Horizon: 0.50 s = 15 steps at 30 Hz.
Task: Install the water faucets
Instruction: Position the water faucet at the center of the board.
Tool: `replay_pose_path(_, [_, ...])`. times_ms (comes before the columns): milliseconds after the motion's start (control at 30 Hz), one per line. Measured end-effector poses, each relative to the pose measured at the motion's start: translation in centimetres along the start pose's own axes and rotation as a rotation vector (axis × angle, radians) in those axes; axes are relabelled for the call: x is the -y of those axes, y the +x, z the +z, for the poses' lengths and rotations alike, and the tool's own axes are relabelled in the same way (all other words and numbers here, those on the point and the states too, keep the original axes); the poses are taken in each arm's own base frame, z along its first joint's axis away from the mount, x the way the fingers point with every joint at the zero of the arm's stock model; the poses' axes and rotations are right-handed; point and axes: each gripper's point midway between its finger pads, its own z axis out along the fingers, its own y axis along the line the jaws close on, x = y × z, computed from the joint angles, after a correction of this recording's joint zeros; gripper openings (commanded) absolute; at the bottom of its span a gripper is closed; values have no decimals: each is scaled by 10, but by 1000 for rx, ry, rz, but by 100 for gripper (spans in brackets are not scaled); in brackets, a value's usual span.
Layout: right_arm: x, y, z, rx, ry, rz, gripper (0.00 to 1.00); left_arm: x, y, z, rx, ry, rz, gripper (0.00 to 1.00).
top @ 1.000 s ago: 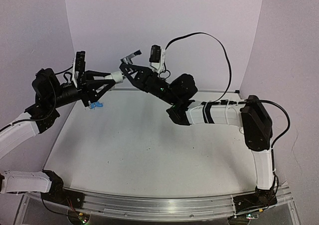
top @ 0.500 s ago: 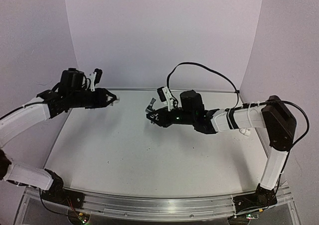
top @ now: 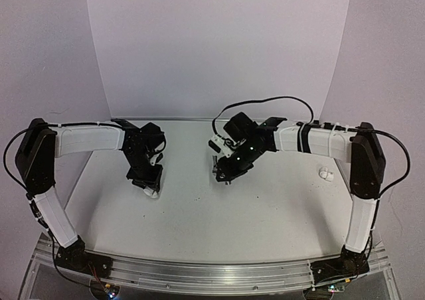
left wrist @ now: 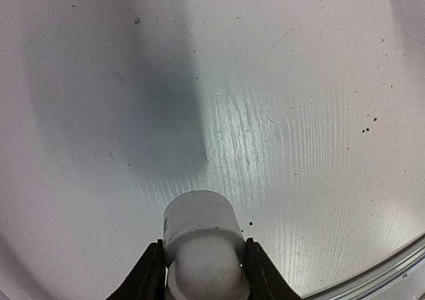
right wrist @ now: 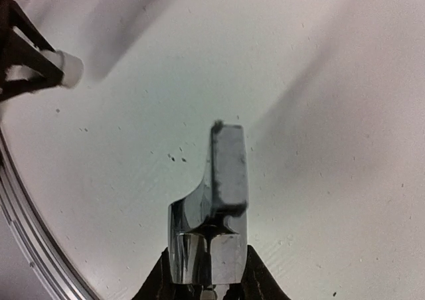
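My left gripper points down at the table's left-centre, shut on a small white pipe fitting held just above the surface; its dark fingers press both sides. My right gripper hangs low over the table's middle, shut on the shiny silver faucet, whose grey handle sticks forward. The silver faucet barely shows in the top view. In the right wrist view the left gripper's white fitting appears at the upper left. The blue faucet is out of view.
Another small white fitting lies on the table at the right, beside the right arm. The white tabletop is bounded by walls at the back and sides and a metal rail at the near edge.
Both arms have swung down from a raised meeting near the back wall to low over the table. The blue faucet seen beside the left gripper one second ago no longer shows.
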Motion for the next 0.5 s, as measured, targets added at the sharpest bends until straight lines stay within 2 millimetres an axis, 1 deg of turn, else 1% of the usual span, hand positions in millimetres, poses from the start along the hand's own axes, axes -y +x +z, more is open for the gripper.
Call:
replay_pose_path(67, [8,23,4,-129,43,20,3,0,-1,3,2,-11,6,0])
replay_pose_path(133, [16,55,5,-273,76,44,5,2,-3,4,8,-11,9,0])
replay_pose_path(233, [24,108,1,-499,113,83,5,3,-8,4,30,-6,10,0])
replay_pose_path(300, [29,136,-1,-631,135,106,6,4,-12,5,49,-2,12,0])
replay_pose_path(367, [34,158,1,-732,159,122,8,4,-13,6,65,1,13,0])
replay_pose_path(433, [38,173,4,-804,173,134,11,2,-11,6,74,4,13,0])
replay_pose_path(467, [39,179,5,-837,177,140,15,2,-9,6,77,6,13,0])
replay_pose_path(500, [39,183,5,-861,178,145,22,1,-7,5,82,8,13,0])
